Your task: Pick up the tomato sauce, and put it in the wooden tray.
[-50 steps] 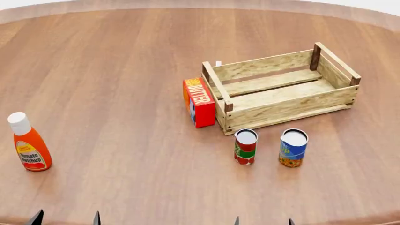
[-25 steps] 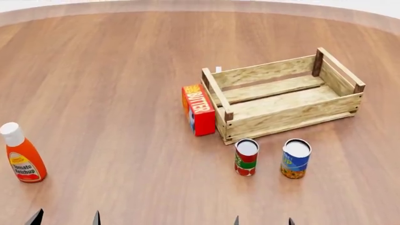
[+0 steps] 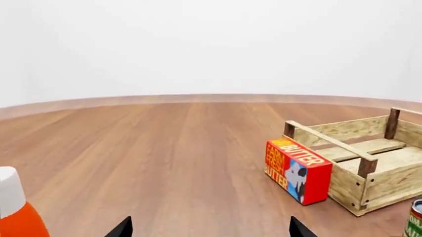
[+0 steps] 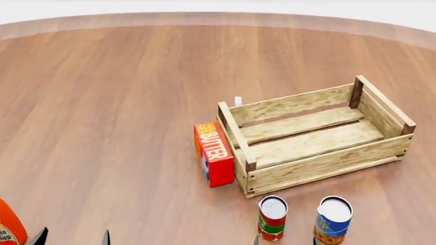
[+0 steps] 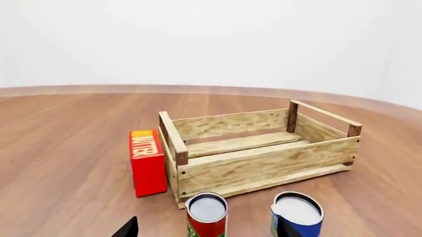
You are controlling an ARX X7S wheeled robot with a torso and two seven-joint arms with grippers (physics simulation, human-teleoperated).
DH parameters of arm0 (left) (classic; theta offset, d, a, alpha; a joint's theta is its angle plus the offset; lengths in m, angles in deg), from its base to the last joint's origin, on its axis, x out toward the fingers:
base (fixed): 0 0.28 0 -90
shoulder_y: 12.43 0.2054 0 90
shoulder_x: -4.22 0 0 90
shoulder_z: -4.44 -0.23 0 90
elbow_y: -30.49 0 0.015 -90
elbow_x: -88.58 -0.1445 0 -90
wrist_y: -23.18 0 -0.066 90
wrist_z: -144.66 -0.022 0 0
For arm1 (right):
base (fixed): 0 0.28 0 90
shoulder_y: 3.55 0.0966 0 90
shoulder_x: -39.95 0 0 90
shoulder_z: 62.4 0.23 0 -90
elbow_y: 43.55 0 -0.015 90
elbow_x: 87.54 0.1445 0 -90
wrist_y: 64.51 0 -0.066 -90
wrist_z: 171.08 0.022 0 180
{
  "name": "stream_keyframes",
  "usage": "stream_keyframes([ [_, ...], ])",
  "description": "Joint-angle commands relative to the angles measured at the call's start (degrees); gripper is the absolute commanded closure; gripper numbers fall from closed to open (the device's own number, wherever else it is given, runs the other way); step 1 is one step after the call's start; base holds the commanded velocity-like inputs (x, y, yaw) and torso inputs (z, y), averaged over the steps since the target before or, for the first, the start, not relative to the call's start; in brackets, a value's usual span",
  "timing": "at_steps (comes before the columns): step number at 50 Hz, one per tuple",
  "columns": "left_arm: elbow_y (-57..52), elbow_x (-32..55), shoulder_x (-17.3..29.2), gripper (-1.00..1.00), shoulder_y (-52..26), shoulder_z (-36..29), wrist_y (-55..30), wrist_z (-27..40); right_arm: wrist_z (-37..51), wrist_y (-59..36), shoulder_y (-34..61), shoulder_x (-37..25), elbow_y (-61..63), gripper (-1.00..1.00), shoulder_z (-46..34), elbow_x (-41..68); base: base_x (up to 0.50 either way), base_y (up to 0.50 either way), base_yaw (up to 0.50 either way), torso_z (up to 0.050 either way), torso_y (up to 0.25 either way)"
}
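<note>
Showing both grippers' fingertips apart at the lower frame edge, holding nothing.
Right gripper (image 5: 207,228) frames the tomato sauce (image 5: 207,216).

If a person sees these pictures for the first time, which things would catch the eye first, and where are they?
The big wooden tray stands out first, empty, toward the right of the round brown table. A red butter box leans close against its left end. In front of it stand two small cans: the tomato sauce and a blue-and-yellow can to its right.
</note>
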Motion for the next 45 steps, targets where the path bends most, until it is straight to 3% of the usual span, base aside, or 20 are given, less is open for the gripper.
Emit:
stream_keyframes([
  [1, -0.04, 0.31, 0.48, -1.0, -0.04, -0.67, 0.04, 0.64, 0.41, 0.46, 0.02, -0.58, -0.19, -1.0, -0.62, 0.54, 0.39, 0.0, 0.0, 0.0, 0.0],
  [45, 0.64, 1.62, 1.95, -1.0, -0.46, -2.43, 0.76, 2.33, 2.02, 1.18, 0.19, -2.06, -0.3, -1.0, -2.66, 1.8, 0.39, 0.0, 0.0, 0.0, 0.0],
])
